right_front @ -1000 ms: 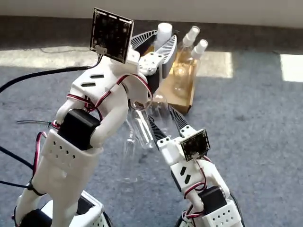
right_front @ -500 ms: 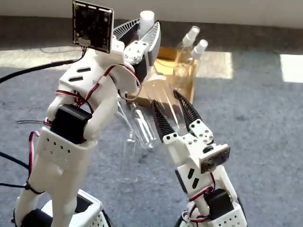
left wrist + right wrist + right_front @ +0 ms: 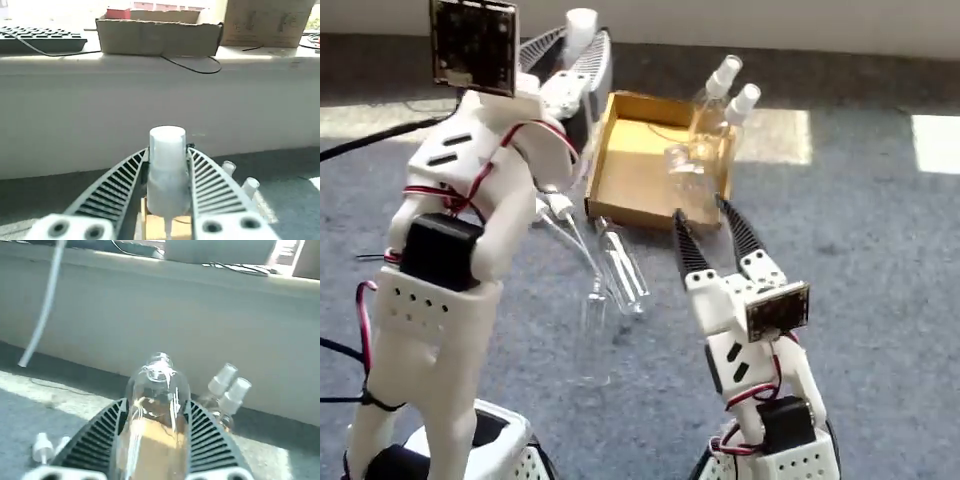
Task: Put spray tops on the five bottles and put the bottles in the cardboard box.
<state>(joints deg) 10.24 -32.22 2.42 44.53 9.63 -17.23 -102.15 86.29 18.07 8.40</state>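
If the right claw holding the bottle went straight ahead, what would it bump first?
Probably the cardboard box: the right gripper, shut on the clear bottle, points across it. The two capped bottles stand off to the side. Its height is hard to judge.

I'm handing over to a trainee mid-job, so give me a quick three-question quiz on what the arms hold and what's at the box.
1. True or false: the left gripper is shut on a spray top.
2. How many topped bottles stand at the cardboard box? A one, B two, C four.
3. Fill in: the right gripper holds a clear ____ with no top.
Key: 1 true; 2 B; 3 bottle.
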